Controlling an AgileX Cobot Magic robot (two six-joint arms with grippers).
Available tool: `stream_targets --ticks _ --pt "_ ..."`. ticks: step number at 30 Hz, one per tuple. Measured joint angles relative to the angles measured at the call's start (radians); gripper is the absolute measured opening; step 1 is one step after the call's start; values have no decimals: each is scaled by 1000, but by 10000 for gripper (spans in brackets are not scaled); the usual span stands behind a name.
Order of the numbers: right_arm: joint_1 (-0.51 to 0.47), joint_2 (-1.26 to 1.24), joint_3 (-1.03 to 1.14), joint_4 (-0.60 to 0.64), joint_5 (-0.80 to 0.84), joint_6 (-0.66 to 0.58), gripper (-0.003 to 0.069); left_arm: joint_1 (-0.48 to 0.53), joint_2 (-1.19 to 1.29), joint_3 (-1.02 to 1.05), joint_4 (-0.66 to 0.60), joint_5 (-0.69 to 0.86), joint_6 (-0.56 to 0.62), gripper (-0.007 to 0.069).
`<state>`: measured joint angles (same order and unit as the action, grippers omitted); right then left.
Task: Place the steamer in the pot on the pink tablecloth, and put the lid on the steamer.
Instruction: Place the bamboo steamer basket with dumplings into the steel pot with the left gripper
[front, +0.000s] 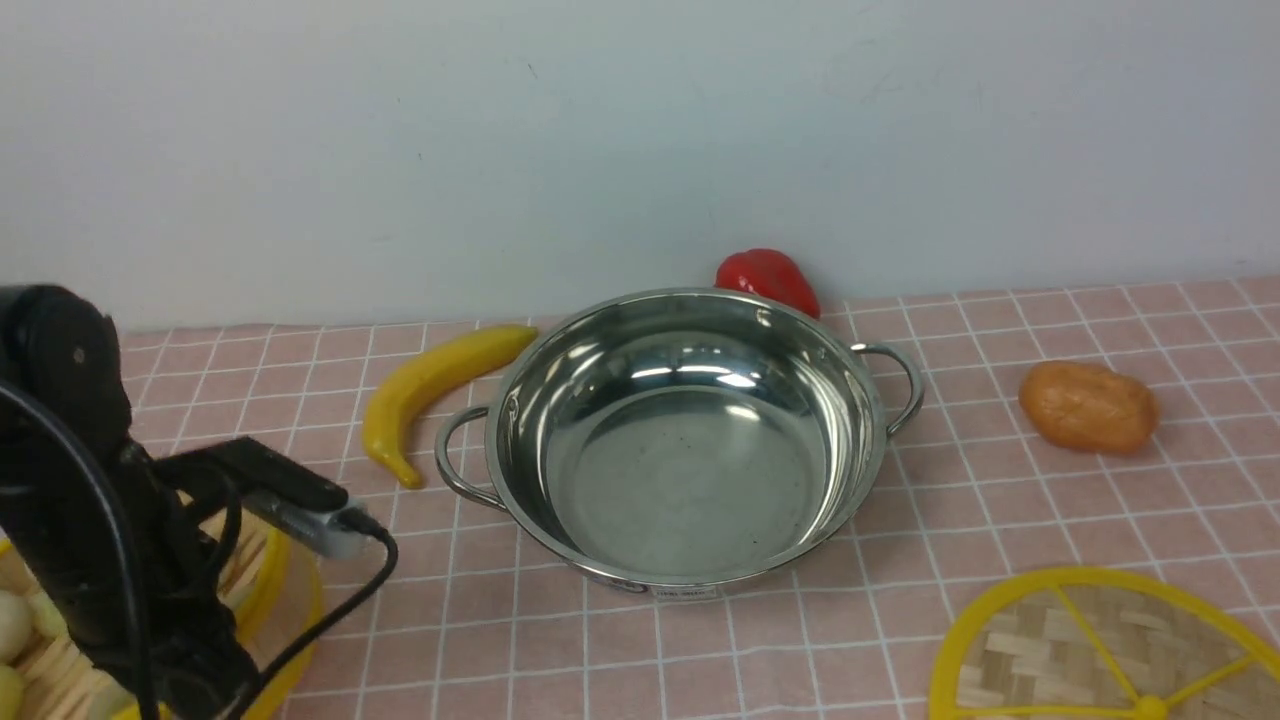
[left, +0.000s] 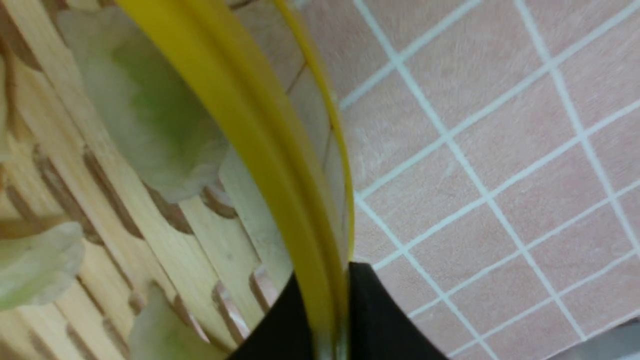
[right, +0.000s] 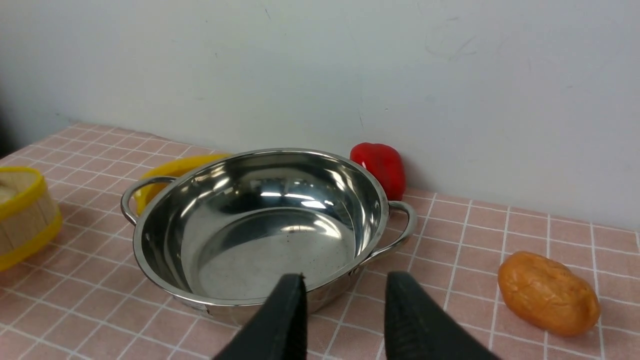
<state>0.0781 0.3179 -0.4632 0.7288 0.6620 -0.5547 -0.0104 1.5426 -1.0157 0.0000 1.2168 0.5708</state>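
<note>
Steamer (front: 300, 610) lower left of front view, rim clamped by left pincer (left: 330, 310). Tablecloth (front: 1000, 500) spans lower frame. Pot (front: 690, 450) at centre, apart from steamer. Lid (front: 1090, 650) flat at lower right edge. Right pincer (right: 345, 300) part open, away from pot, gripping nothing.

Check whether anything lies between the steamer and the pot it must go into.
Nothing visible does. The pink tablecloth between steamer and pot is bare, the pot is empty; the banana lies farther back, beside the pot.
</note>
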Motion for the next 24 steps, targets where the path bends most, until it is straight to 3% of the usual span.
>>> stream_targets --ticks 7,15,24 --pt "0 0 0 0 0 0 242 -52 -23 -243 14 10 -1 41" --pt "56 0 0 -1 0 0 242 -400 44 -498 85 19 -6 41" --pt "59 0 0 -4 1 0 242 -623 223 -664 138 20 -21 41"
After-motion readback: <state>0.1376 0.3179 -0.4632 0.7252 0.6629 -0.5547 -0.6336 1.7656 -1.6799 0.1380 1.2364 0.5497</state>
